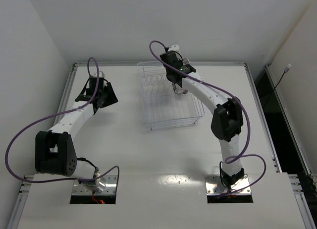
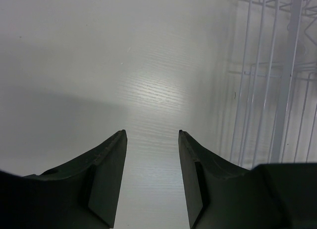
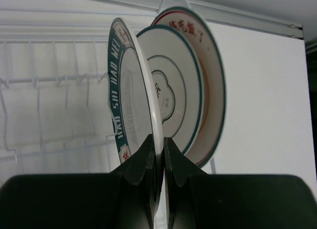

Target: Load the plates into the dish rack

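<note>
Three plates stand upright on edge, one behind another, in the right wrist view. Nearest is the plate with a dark green patterned rim band (image 3: 120,90), and my right gripper (image 3: 158,140) is shut on its lower edge. Behind it stand a white plate with a thin dark rim and centre motif (image 3: 173,90) and a plate with an orange-toned inside (image 3: 212,85). The dish rack (image 1: 171,110) of white wire sits at the table's far middle, with my right gripper (image 1: 177,85) over its back part. My left gripper (image 2: 152,132) is open and holds nothing, left of the rack (image 2: 277,90).
The rack's upright tines (image 3: 49,80) fill the space left of the plates. A metal rail (image 1: 158,64) runs along the table's far edge just behind the rack. The left arm (image 1: 74,115) reaches over bare white tabletop, and walls close in both sides.
</note>
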### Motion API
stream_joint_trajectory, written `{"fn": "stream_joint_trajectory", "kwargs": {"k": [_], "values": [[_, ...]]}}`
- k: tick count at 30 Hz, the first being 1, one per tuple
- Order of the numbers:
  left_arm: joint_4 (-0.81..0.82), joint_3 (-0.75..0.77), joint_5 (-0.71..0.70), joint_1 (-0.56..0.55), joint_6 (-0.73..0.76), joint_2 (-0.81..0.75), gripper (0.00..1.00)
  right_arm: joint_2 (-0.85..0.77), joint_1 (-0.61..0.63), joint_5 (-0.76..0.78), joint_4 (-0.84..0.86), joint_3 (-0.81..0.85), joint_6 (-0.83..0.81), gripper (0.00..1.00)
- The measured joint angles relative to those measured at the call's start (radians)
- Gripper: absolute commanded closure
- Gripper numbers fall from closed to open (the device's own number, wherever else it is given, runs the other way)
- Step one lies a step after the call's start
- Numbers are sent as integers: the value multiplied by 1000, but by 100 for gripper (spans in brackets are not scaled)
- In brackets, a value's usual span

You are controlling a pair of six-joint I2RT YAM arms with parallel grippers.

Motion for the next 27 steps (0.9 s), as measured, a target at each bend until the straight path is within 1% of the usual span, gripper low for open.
{"fn": "stream_joint_trajectory", "kwargs": {"k": [1, 7, 8, 10, 11, 13, 14, 16, 17, 18, 19, 21, 24, 27], "values": [[0, 0, 0, 0, 0, 0, 57, 12, -1, -7, -1, -2, 2, 100], [0, 0, -7, 0, 0, 0, 57, 52, -4, -42, 5, -31, 16, 86], [0, 0, -7, 0, 0, 0, 57, 52, -3, -45, 6, -31, 18, 77], [0, 0, -7, 0, 0, 0, 57, 52, -3, -55, 6, -31, 22, 67], [0, 0, -6, 0, 0, 0, 57, 52, -3, -58, 3, -31, 21, 58], [0, 0, -7, 0, 0, 0, 57, 52, -3, -59, -21, -20, 19, 49], [0, 0, -7, 0, 0, 0, 57, 50, -3, -56, -43, -8, 20, 41], [0, 0, -7, 0, 0, -1, 57, 31, -3, -53, -74, 3, 20, 32], [0, 0, -7, 0, 0, -2, 57, 7, -3, -53, -92, 3, 18, 26], [1, 0, -7, 0, 0, -5, 57, -21, -3, -53, -113, 3, 16, 14], [1, 0, -7, 0, 0, -7, 57, -57, -3, -55, -130, 3, 16, 10], [2, 0, -8, 0, 0, -10, 57, -153, -4, -60, -156, -4, 10, 5], [3, 0, -9, 0, 0, -10, 57, -347, -6, -119, -179, -69, 10, 2], [3, 0, -11, 0, 0, -10, 57, -573, -10, -206, -163, -243, 27, 1]]}}
